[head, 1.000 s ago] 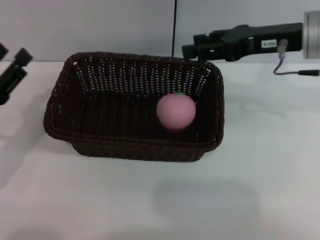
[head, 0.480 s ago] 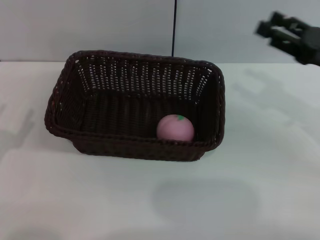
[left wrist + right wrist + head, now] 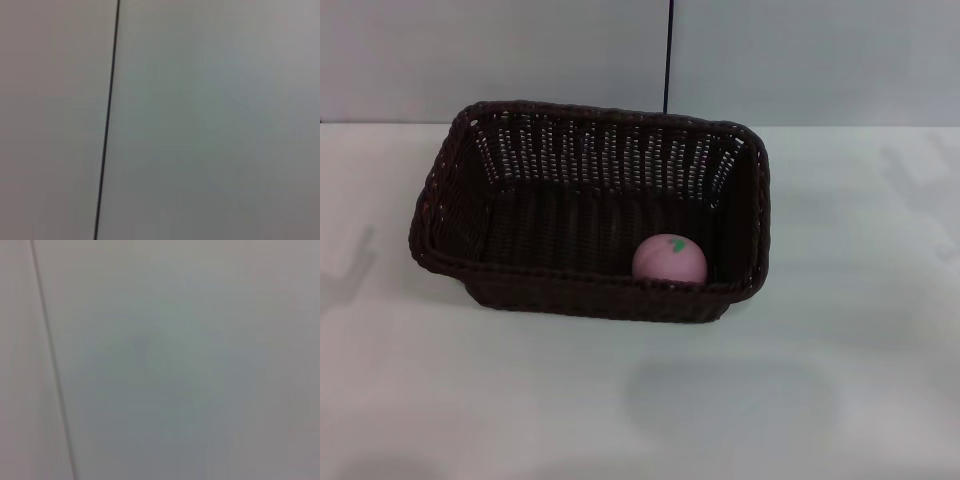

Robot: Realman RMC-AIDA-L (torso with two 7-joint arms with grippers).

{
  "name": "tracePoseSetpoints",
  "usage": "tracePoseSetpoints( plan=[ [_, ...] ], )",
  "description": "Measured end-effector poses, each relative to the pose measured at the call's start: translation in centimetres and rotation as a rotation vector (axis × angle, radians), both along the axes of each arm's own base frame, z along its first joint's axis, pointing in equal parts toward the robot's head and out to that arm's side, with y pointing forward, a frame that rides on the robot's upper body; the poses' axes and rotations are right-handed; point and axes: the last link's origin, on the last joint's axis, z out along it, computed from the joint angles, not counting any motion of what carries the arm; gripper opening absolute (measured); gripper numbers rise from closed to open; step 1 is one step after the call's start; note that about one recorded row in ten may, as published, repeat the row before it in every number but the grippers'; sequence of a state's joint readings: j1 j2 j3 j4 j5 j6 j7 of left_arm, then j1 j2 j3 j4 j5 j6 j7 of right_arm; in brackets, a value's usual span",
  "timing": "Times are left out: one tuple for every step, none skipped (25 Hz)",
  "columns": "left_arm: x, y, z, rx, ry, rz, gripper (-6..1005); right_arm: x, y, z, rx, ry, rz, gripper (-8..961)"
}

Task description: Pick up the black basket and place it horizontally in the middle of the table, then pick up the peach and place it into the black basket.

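Observation:
The black basket [image 3: 460, 215] lies lengthwise across the middle of the white table [image 3: 640, 400] in the head view. The pink peach [image 3: 669, 261] rests inside it, on the basket floor against the near wall toward the right end, with a small green mark on top. Neither gripper shows in any view. Both wrist views show only a plain grey wall with a thin dark seam [image 3: 106, 125].
A grey wall with a dark vertical seam [image 3: 667, 55] stands behind the table. Faint shadows lie on the table at the far left and far right.
The peach dropped from above the basket onto its floor and settled by the near wall. The right gripper pulled away up and right and left the view; the left gripper also left.

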State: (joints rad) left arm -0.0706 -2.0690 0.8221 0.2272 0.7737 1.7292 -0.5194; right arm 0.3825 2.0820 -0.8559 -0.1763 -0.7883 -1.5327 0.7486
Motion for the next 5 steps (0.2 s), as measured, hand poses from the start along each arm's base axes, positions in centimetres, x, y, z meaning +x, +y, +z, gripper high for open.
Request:
tracePoseSetpoints(
  plan=[
    [0.1,-0.2,0.0,0.017,-0.005,-0.004,755,0.0,0.0,-0.1,0.012,-0.001,-0.004,768],
    [0.2,-0.5,0.1,0.045,0.002,-0.010,755,-0.1,0.0,-0.2,0.018,-0.003,-0.003,768],
    [0.2,-0.5,0.1,0.045,0.002,-0.010,755,-0.2,0.1,-0.2,0.022,-0.005,-0.002,768],
    [0.4,-1.2,0.1,0.106,0.024,-0.011,755,-0.2,0.1,-0.2,0.025,-0.007,-0.001,768],
    [0.4,-1.2,0.1,0.106,0.024,-0.011,755,-0.2,0.1,-0.2,0.025,-0.007,-0.001,768]
  ],
)
